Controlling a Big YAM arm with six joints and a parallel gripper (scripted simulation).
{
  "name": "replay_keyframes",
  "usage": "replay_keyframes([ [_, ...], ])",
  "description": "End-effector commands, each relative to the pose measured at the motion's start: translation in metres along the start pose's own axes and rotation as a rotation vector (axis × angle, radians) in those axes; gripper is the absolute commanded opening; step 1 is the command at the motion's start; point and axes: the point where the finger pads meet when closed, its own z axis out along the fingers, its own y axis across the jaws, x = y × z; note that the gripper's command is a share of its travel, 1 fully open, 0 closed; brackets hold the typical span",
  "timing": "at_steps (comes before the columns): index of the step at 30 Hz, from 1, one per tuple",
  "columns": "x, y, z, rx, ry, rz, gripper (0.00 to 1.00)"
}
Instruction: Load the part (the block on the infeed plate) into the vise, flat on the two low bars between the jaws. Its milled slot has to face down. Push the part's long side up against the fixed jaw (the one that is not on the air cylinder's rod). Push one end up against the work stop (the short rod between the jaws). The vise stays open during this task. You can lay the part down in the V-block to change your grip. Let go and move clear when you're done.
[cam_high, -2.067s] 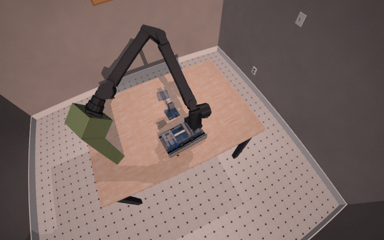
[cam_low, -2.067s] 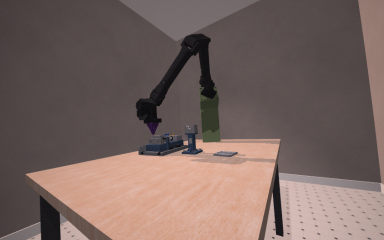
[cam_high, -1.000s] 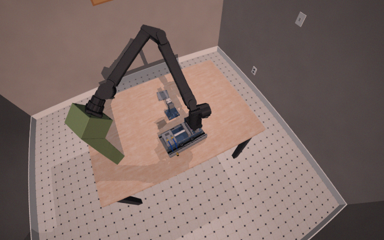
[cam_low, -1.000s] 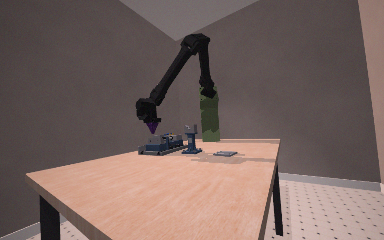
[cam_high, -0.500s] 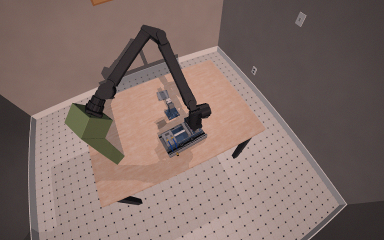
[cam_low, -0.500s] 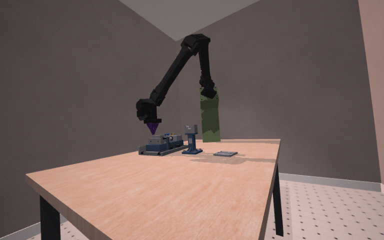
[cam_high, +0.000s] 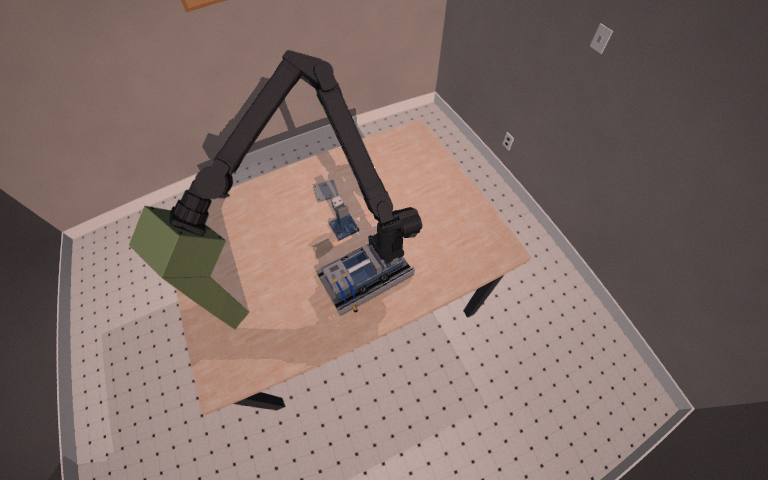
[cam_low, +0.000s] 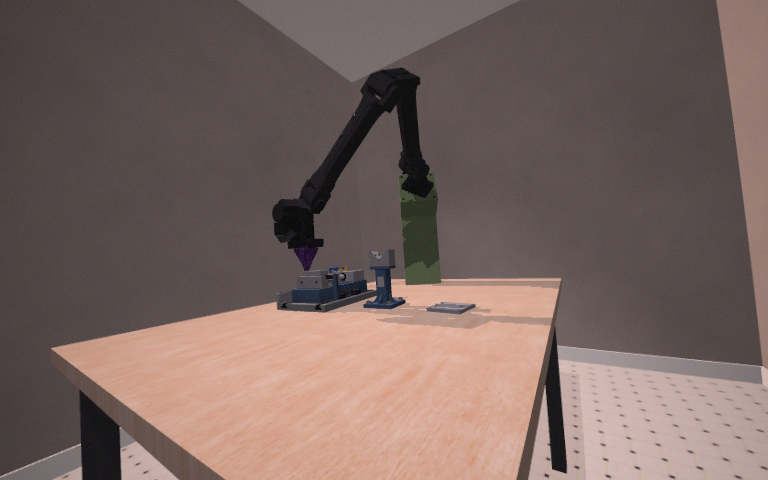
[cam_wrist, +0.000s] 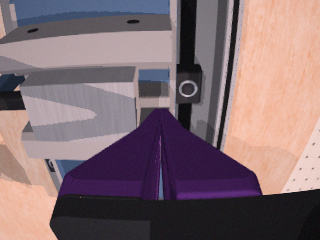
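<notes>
Table is carrying the vise, the V-block and the infeed plate on its wooden top. The black arm is reaching from a green stand, bending high over the table and coming down above the vise. The V-block is standing on its blue post between the vise and the infeed plate, which is lying flat. The gripper is pointing down over the vise, its purple fingers clenched together and grasping nothing. What looks like the part is lying in the vise, near the jaw with two holes on top. Its end is sitting at the black work stop; whether they are touching, and which way the slot is facing, cannot be told.

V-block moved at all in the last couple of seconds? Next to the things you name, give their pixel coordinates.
No. The V-block (cam_high: 338, 202) (cam_low: 385, 261) shows no visible shift: same gap and bearing to the infeed plate (cam_high: 324, 191) (cam_low: 451, 307) in both top and exterior views.
</notes>
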Motion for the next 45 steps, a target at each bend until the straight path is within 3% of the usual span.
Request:
replay_keyframes([
  [1, -0.0064, 0.0084, 0.0117, -0.013, -0.005, -0.011, 0.0],
  [45, -0.0047, 0.0087, 0.0153, -0.014, -0.003, -0.009, 0.0],
])
